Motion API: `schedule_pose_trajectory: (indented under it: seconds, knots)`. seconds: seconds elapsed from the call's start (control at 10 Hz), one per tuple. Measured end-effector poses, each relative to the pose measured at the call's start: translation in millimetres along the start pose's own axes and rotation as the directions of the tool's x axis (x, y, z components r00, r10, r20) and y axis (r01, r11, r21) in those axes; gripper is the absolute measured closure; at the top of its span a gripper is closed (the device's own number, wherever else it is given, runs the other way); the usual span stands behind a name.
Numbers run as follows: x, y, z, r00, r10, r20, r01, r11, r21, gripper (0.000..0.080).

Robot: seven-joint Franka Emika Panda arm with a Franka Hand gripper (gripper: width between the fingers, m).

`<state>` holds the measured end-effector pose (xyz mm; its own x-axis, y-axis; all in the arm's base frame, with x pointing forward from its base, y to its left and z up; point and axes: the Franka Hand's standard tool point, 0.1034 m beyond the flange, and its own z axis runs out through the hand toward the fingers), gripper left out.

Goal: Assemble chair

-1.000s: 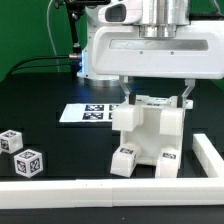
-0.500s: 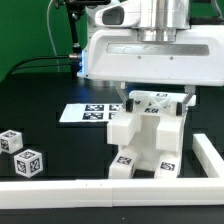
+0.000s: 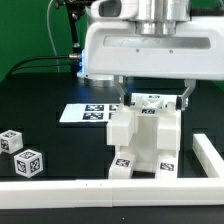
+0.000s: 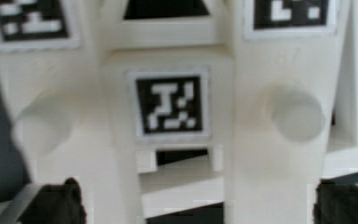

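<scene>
Black table bears chair, two cube legs.

Matte white chair, black-and-white square tags on it. Black table, green backdrop. Two white cubes wear the same tags.

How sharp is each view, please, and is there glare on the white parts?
Exterior view: evenly lit and fairly sharp, the tag on the nearer loose cube readable, the matte chair assembly bright with soft shading; wrist view: the chair assembly fills the frame out of focus, its middle tag smeared, the fingers mere dark blurs.
</scene>
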<state>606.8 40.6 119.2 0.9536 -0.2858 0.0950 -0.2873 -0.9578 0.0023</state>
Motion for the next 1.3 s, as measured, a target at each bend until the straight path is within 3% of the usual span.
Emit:
schedule_pose_trajectory:
  seconds: [0.2,0.5,0.7,0.9,1.0,1.3]
  knots:
    - [11.2,8.4,-17.4,0.997,-0.001,0.073,0.001,1.000,-0.004,0.0151]
    - [11.1,10.4,-15.3,0.995,-0.057,0.076,0.058,0.998,-0.002,0.0151]
    - [18.1,39.9,-10.9,0.963,-0.231,0.137,0.228,0.973,0.041,0.0151]
    - [21.5,69.8,-6.1,0.821,-0.550,0.153,0.541,0.835,0.100,0.0151]
    - [21.5,81.1,-3.4,0.770,-0.621,0.149,0.610,0.784,0.117,0.0151]
    - [21.9,84.1,-3.0,0.639,-0.758,0.134,0.746,0.653,0.132,0.0151]
